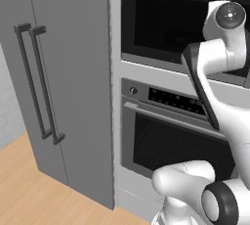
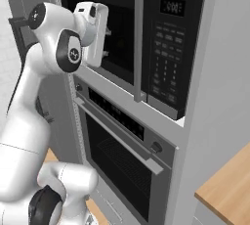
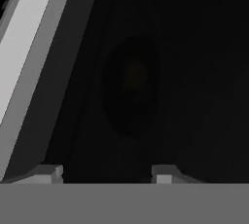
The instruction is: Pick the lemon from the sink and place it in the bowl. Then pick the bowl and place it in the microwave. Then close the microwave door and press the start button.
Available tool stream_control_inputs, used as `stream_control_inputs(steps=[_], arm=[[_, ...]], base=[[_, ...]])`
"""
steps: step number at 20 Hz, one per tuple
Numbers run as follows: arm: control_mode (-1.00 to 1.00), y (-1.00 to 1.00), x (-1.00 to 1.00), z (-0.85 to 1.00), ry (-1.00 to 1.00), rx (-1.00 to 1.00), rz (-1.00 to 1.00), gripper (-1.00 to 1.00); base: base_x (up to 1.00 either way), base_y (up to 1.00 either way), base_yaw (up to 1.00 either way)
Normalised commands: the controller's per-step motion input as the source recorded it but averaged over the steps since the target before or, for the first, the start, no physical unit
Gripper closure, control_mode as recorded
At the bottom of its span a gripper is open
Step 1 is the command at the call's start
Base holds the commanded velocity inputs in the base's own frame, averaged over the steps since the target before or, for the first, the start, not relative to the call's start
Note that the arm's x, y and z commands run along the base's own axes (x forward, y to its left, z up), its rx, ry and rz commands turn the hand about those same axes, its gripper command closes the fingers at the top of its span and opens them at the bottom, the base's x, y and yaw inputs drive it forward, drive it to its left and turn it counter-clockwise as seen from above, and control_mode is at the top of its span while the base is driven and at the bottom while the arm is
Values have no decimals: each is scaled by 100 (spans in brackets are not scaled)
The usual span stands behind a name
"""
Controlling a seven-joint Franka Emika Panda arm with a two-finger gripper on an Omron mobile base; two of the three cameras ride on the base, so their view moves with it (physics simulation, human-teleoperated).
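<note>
The microwave (image 2: pixel 146 43) is built into the wall column above the oven. Its black door (image 2: pixel 122 33) lies flat against the front, level with the black control strip (image 2: pixel 168 48). My gripper (image 2: pixel 108 32) is right at the door's dark window, left of the vertical grey handle (image 2: pixel 140 38). Seen from the hand, the gripper (image 3: pixel 107 173) is open; its fingertips (image 3: pixel 51 172) stand apart with nothing between them. Through the window (image 3: pixel 146 72) a dim oval with a faint brownish spot shows, too dark to name. The sink is out of view.
The larger oven (image 1: pixel 171 141) with its bar handle (image 2: pixel 117 131) sits directly under the microwave. A tall grey cabinet with two dark vertical handles (image 1: pixel 39 82) stands to the left. A wooden counter corner (image 2: pixel 229 185) lies at the lower right.
</note>
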Motion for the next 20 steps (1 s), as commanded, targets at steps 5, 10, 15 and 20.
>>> stream_control_inputs(steps=[5, 10, 15, 20], arm=[[-100, 26, -45, -11, -26, 2, 2, -100], [-100, 37, -63, 21, -17, 9, -9, -100], [-100, 11, -81, 31, -3, 29, -8, -100], [-100, 1, -78, 6, -7, 32, -15, -100]], base=[[0, 0, 0], [0, 0, 0], [0, 0, 0], [0, 0, 0]])
